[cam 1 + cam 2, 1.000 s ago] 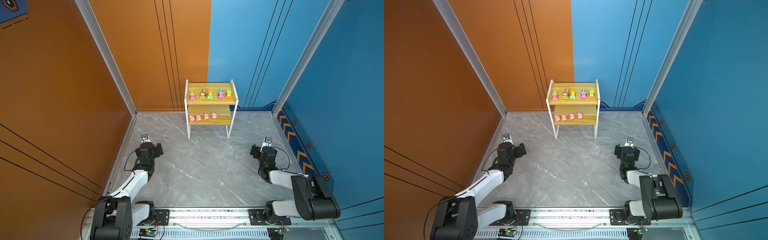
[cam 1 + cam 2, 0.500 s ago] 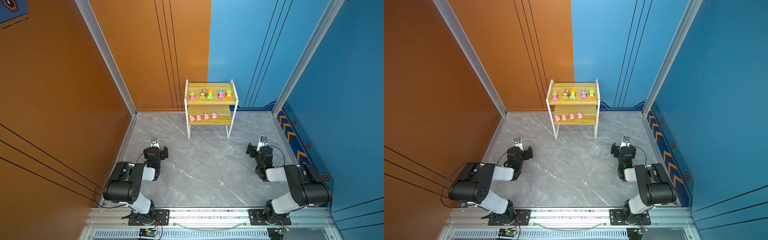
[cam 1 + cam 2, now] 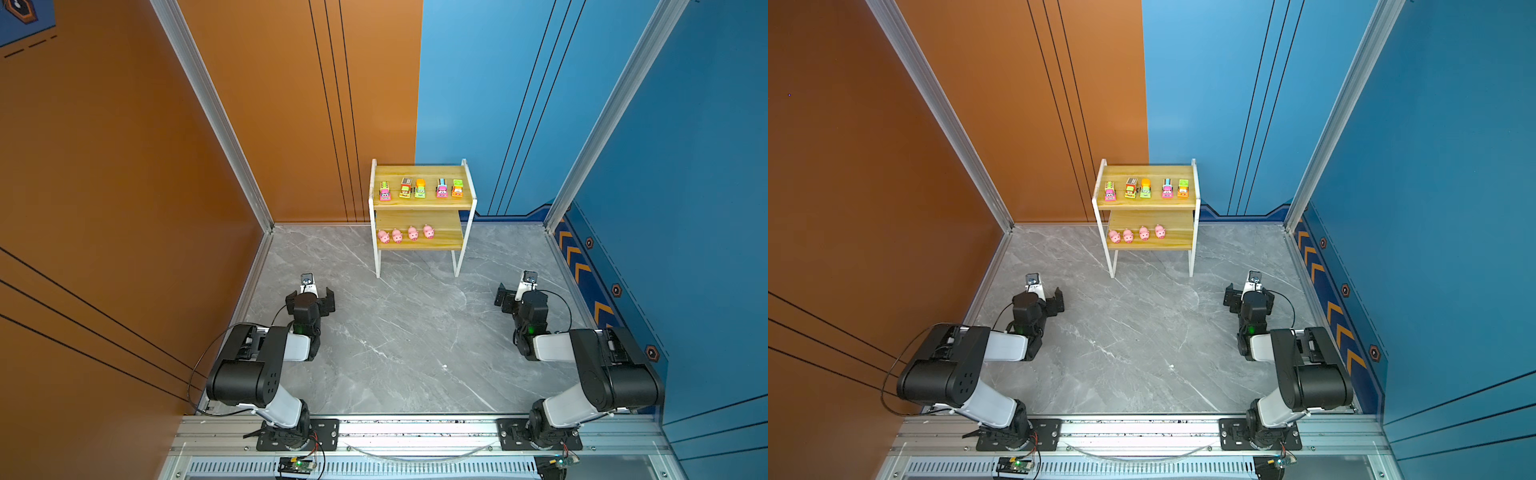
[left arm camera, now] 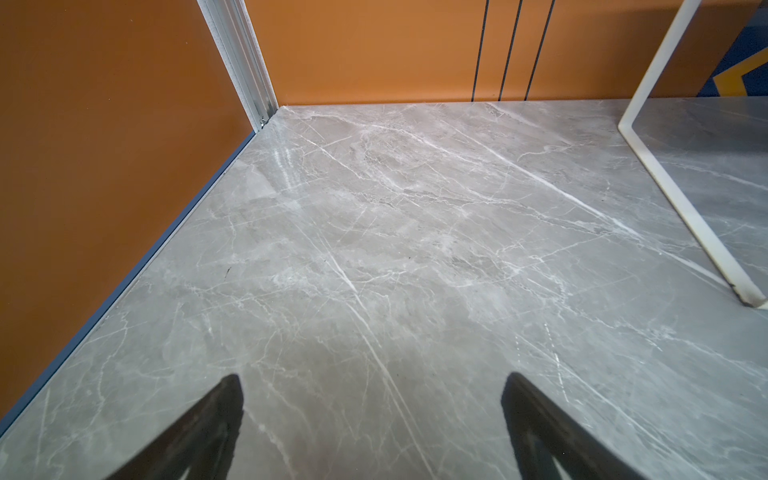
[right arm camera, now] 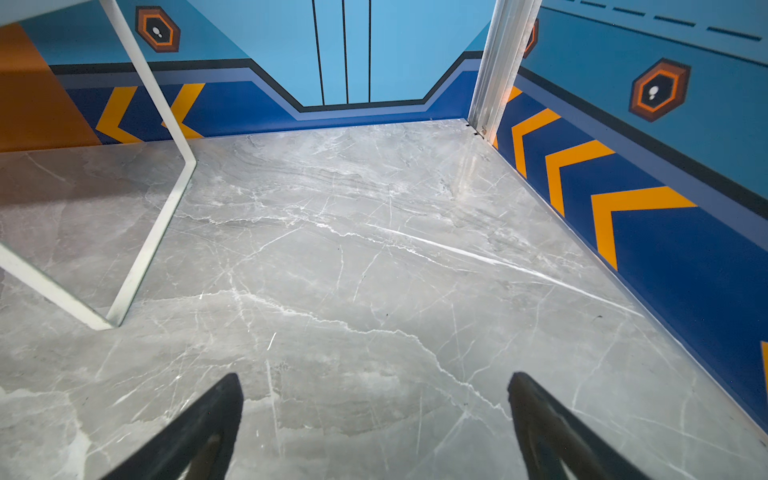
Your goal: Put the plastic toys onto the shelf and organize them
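**Shelf stocked, jaws released**

Shelf [image 3: 424, 204]: stands at the back of the grey marbled desk [image 3: 407, 340]. Upper board: five toy trucks [image 3: 420, 189] in a row, fronts facing the arms. Lower board: four pink pigs [image 3: 405, 234] in a row toward its left end. Left jaws and right jaws: spread wide, nothing between them, low over the desk, well apart from the shelf.

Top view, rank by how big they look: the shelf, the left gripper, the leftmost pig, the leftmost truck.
1. Shelf.
2. Left gripper, open, clearly smaller than the shelf.
3. Leftmost pig and leftmost truck: both tiny and look about alike, so I won't rank them.
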Controlling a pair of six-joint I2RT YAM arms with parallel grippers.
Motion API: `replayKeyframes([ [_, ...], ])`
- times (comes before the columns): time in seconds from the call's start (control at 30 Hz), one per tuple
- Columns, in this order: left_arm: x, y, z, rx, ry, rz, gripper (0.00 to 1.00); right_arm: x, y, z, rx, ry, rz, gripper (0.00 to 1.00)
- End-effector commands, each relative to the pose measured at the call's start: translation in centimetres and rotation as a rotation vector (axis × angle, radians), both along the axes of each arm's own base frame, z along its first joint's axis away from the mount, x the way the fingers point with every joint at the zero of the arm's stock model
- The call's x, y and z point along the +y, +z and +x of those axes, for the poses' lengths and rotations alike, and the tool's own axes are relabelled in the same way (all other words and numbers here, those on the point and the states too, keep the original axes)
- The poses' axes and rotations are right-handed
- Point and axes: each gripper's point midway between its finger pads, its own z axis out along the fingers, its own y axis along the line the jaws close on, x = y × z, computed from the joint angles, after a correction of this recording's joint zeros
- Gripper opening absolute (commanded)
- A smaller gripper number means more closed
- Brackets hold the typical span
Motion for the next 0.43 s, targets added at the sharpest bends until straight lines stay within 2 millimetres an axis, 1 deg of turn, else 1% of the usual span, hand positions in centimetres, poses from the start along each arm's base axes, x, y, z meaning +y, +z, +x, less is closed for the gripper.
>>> replayKeyframes([
  [0.0,0.27,1.03,0.39,-0.033,0.011,0.013,0.98,0.25,0.08,0.33,0.001,0.011,-0.001,1.00],
  [0.4,0.27,1.00,0.38,-0.032,0.011,0.012,0.98,0.28,0.01,0.44,0.006,0.020,0.008,1.00],
])
